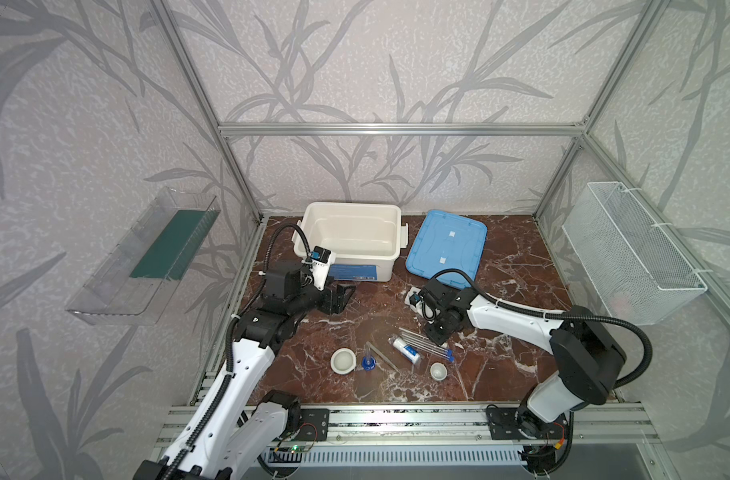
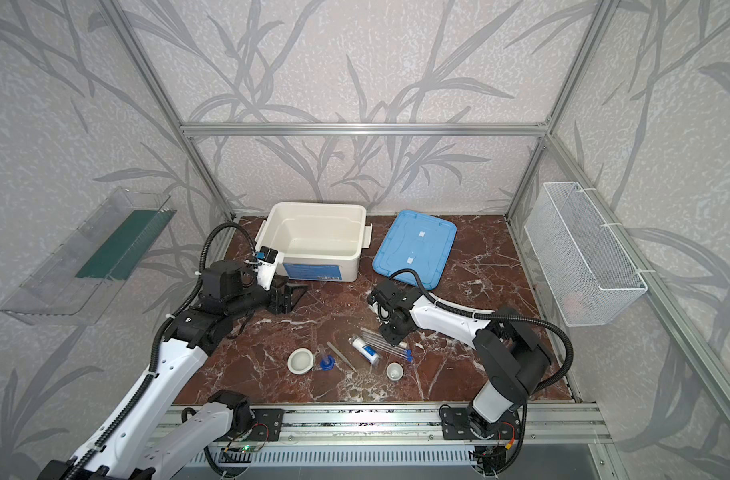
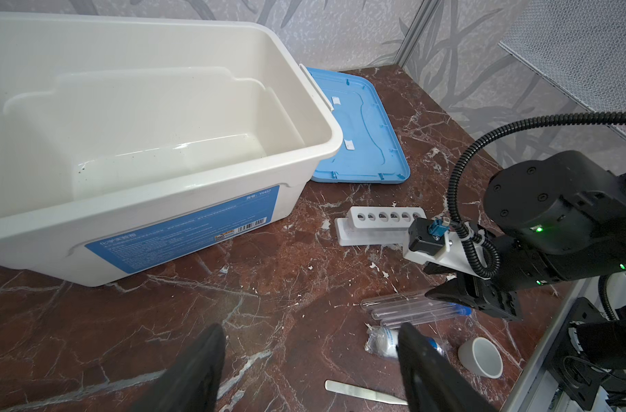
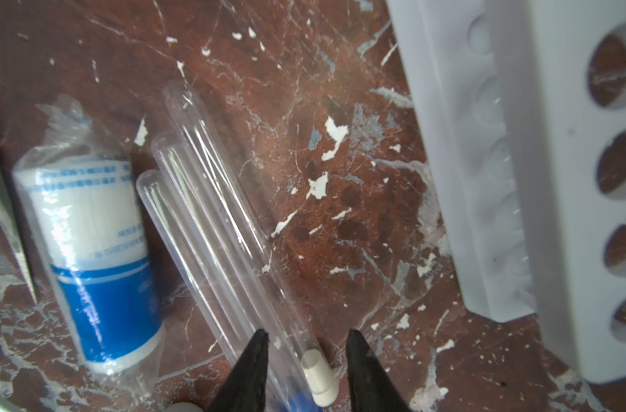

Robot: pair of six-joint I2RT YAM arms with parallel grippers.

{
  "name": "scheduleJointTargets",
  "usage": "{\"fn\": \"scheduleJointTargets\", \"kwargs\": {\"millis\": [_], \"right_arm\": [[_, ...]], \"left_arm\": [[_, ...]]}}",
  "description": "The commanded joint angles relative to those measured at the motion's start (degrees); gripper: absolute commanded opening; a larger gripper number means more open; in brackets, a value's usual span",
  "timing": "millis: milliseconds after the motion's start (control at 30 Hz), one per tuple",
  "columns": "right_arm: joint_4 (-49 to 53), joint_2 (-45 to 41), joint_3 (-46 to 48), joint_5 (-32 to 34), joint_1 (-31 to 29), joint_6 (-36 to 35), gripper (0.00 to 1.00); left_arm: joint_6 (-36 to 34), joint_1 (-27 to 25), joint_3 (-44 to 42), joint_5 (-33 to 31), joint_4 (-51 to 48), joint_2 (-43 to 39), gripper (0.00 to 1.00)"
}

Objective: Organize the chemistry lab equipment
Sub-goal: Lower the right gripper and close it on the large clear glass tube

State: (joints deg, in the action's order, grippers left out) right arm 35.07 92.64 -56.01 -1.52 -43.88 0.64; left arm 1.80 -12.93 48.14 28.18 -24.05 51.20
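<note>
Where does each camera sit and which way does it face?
Top views: high above the front edge, looking down and back over the table; left arm and right arm show.
Left wrist: on the left arm, facing the bin and rack; shows the open left hand and right arm.
Right wrist: on the right arm, looking down at test tubes and bottle; right hand straddles one tube.
Shared: both wrist views show rack, tubes, bottle.

From above, the right arm (image 1: 513, 318) covers nearly all of the white rack (image 4: 561, 178); up close, the rack runs past the edge. The test tubes' (image 4: 211, 221) blue caps are cut off. The print on the bin's (image 1: 351, 204) label is too small to read.
</note>
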Motion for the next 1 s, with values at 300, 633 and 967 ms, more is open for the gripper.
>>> {"fn": "scheduleJointTargets", "kwargs": {"millis": [300, 633, 967], "right_arm": [[0.29, 2.88, -1.56, -0.59, -0.59, 4.01, 0.36], [0.10, 4.83, -1.94, -0.30, -0.59, 5.36, 0.33], [-1.06, 4.83, -1.95, -3.25, -0.59, 4.37, 0.28]], "left_arm": [[-2.32, -0.17, 0.60, 1.23, -1.46, 0.48, 0.76], [-2.51, -0.17, 0.64, 0.99, -1.70, 0.30, 0.76], [-2.68, -0.17, 0.80, 1.17, -1.79, 0.57, 0.77]]}}
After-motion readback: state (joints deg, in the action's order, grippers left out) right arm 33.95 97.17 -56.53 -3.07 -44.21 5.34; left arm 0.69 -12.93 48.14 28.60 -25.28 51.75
